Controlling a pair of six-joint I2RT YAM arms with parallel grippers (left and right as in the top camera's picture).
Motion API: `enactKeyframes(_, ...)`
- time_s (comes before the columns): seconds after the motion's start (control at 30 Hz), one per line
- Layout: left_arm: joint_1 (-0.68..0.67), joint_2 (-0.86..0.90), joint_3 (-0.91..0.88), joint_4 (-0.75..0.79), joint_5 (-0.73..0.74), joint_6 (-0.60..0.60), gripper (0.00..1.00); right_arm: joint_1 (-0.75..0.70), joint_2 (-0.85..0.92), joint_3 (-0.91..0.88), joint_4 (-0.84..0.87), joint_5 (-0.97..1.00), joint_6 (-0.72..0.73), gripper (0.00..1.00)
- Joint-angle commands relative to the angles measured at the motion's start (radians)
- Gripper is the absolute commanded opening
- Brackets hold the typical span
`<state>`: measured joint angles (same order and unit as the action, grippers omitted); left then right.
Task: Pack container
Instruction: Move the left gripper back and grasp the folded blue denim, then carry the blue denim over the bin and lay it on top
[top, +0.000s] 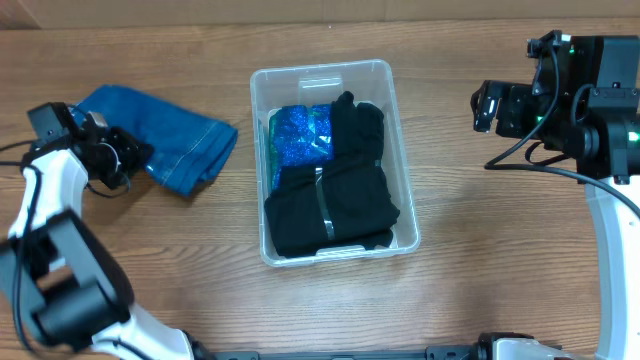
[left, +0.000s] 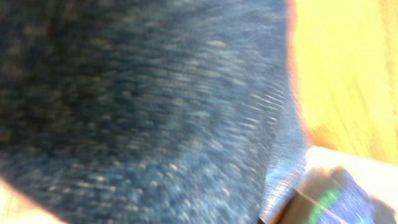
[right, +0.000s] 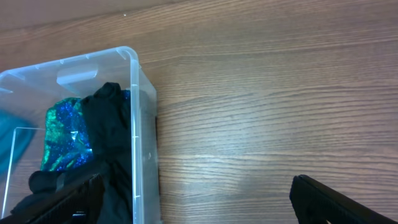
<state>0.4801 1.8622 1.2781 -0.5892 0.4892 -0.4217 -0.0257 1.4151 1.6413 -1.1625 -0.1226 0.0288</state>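
Across the whole overhead view runs the wooden tabletop (top: 470, 300), and at its middle, a little toward the far edge, sits the container (top: 320, 67). It stands upright, its long sides running from near edge to far edge. My two arms come next: the left arm (top: 60, 250) reaches up along the left edge, the right arm (top: 610, 200) along the right edge. A folded piece of blue denim (top: 175, 135) is held up off the wood by the left claw between the container and the left edge, apart from the container's wall. Inside the container a black garment (top: 335, 205) fills the near half and runs up the right side. A blue-green sparkly item (top: 298, 135) shows in the far left part, partly under the black cloth. The left claw (top: 120, 155) sits at the denim's left end; my left wrist camera shows mostly blurred denim weave pressed close, with wood and a corner of the container at the right. The right claw (right: 198, 186) hovers over bare wood to the right of the container, fingers spread wide apart, holding nothing.
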Motion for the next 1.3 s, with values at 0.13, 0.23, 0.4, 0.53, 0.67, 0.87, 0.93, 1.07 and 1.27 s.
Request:
enactKeyframes(0.13,-0.235,-0.522,0.245,-0.254,0.122,0.165,0.04,-0.001,0.001,0.003,-0.008,0.010,-0.002,1.00)
enactKeyframes(0.23,-0.463,-0.510,0.391,-0.316,0.166,0.214,0.04,-0.003,0.001,0.003,-0.020,0.064,0.038,1.00)
enactKeyframes(0.4,-0.780,-0.395,0.419,-0.314,0.352,0.373,0.04,-0.003,0.001,0.003,-0.025,0.111,0.062,1.00)
enactKeyframes(0.53,-0.828,-0.196,0.419,-0.322,0.391,0.426,0.04,-0.003,0.001,0.003,-0.025,0.111,0.061,1.00)
enactKeyframes(0.67,-0.830,-0.100,0.419,-0.382,0.204,0.444,0.04,-0.003,0.001,0.003,-0.024,0.111,0.061,1.00)
enactKeyframes(0.87,-0.828,0.030,0.419,-0.509,0.071,0.452,0.72,-0.003,0.001,0.003,-0.026,0.111,0.061,1.00)
enactKeyframes(0.93,-0.826,0.040,0.419,-0.539,0.015,0.452,1.00,-0.003,0.001,0.003,-0.029,0.111,0.061,1.00)
enactKeyframes(1.07,-0.808,-0.024,0.533,-0.670,-0.417,0.282,1.00,-0.003,0.001,0.003,-0.028,0.111,0.061,1.00)
enactKeyframes(1.27,-0.831,-0.106,0.658,-0.544,-0.436,0.295,0.98,-0.003,0.001,0.003,-0.028,0.111,0.061,1.00)
